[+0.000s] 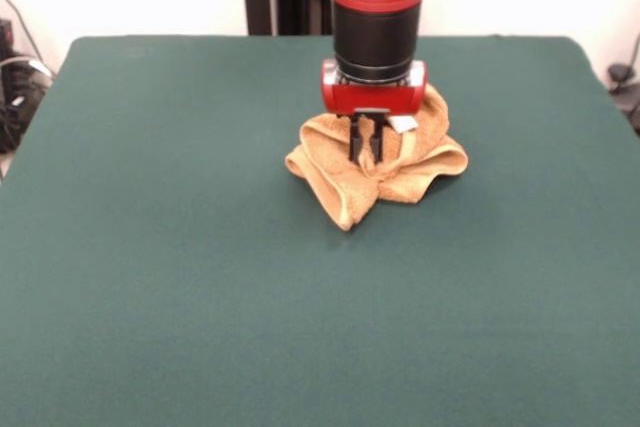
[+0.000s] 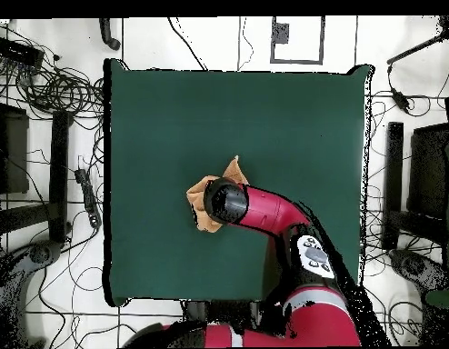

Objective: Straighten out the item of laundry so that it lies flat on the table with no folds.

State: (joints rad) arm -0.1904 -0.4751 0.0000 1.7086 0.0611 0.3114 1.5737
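Towel (image 1: 345, 187) bunched on table (image 1: 150, 247), jaws pinching its middle ridge.

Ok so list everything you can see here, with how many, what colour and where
towel: one, golden-orange, bunched in folds on the table a bit beyond its middle, a white tag showing near the top
table: one, dark green cloth cover, fills most of the front view
cables: many, black, on the pale floor around the table in the overhead view
arm: one, red and black, reaching down over the towel
gripper: one, black fingers under a red housing, closed on a fold of the towel
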